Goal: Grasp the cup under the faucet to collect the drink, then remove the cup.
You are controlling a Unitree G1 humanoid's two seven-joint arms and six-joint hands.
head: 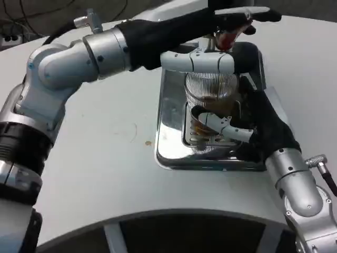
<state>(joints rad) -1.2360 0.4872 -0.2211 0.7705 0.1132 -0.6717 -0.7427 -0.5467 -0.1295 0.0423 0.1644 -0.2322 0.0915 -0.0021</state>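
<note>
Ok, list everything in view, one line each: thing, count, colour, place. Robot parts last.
cup: one, clear ribbed with brownish drink inside, standing on the tray under the faucet
tray: one, shiny silver metal, on the table right of centre
faucet: one, red part at the far edge of the tray, mostly hidden by the left hand
table: one, white, with a small brown stain left of the tray
cables: several, dark, on the floor beyond the table's far left corner
left hand: one, white and black, reaching across above the cup at the faucet
right hand: one, white and black, fingers open around the cup's lower part
</note>
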